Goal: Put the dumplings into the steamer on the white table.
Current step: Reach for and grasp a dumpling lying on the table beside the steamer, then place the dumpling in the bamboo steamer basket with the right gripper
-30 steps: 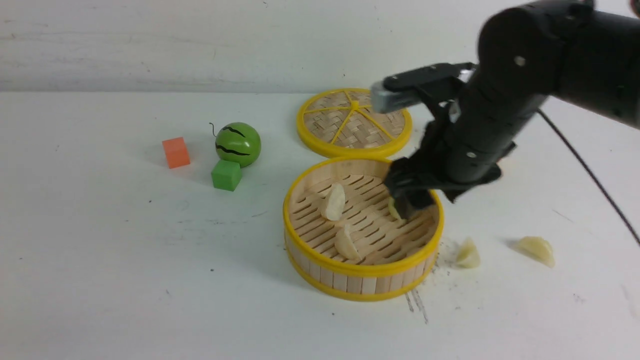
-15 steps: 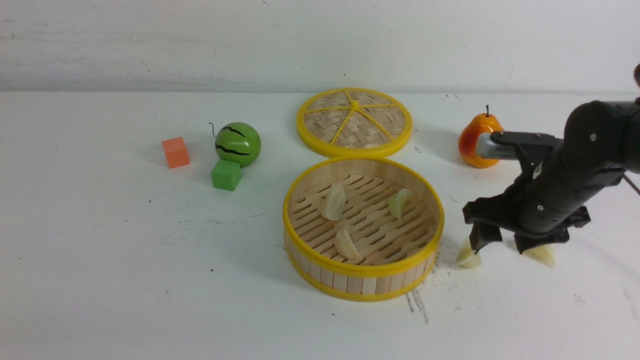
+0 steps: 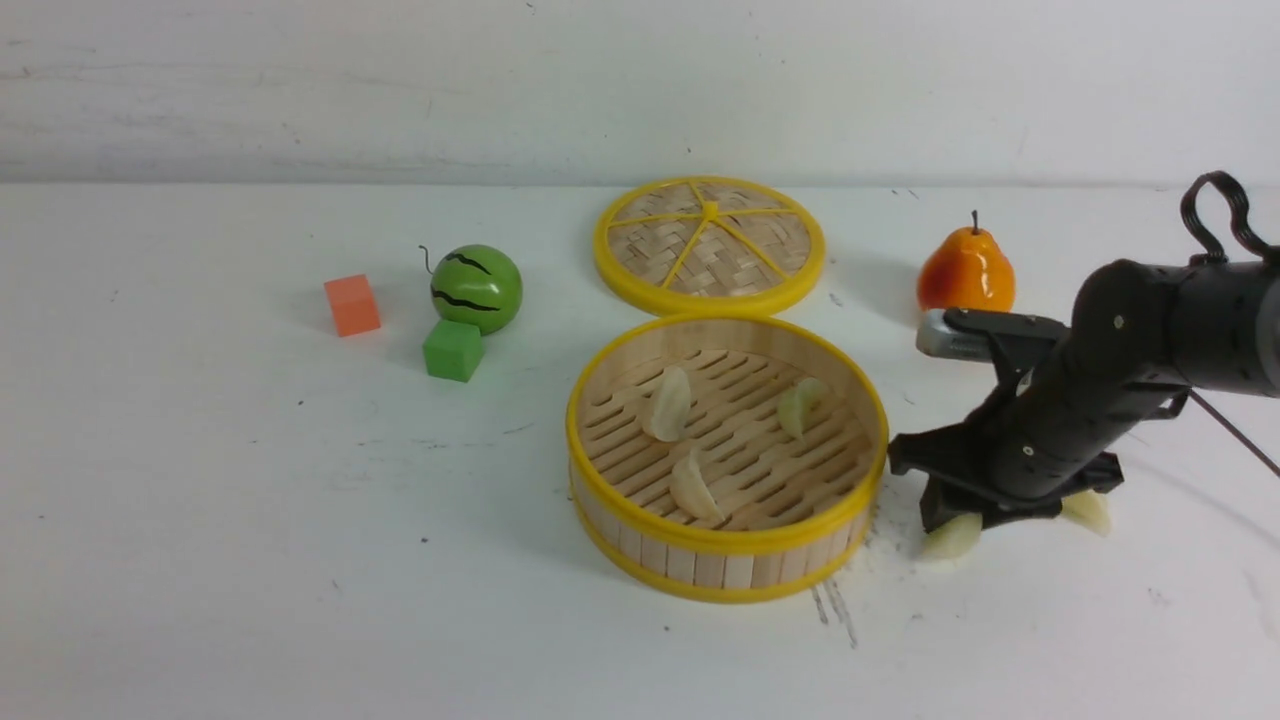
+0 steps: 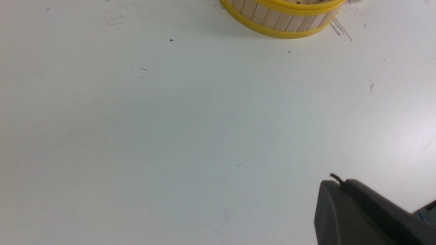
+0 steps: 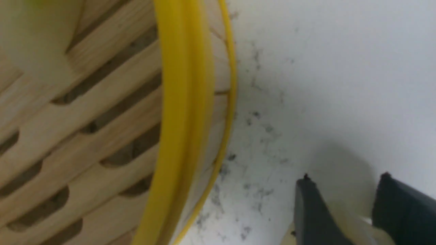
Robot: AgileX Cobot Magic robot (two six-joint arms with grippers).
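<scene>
The steamer (image 3: 727, 545) stands on the white table (image 3: 250, 500) with three dumplings on its slatted floor: one (image 3: 668, 403), another (image 3: 800, 405) and a third (image 3: 695, 487). Just right of it my right gripper (image 3: 965, 518) is down at the table, closing on a pale dumpling (image 3: 952, 538) that still touches the surface. In the right wrist view that dumpling (image 5: 354, 224) fills the gap of the gripper (image 5: 345, 177), close to the steamer's yellow rim (image 5: 184, 102). Another dumpling (image 3: 1088, 510) lies behind the arm. My left gripper (image 4: 335, 180) is shut and empty, held well above the table, clear of the steamer (image 4: 282, 20).
The flat woven lid (image 3: 710, 245) lies behind the steamer. An orange pear (image 3: 966, 272) stands back right, just beyond my right arm. At the left are a green watermelon ball (image 3: 477, 288), a green cube (image 3: 453, 349) and an orange cube (image 3: 352, 305).
My right arm left a dumpling in the steamer, swung out right and came down over the nearer loose dumpling. Its jaws have narrowed onto it and tipped it. The left gripper is unchanged.
</scene>
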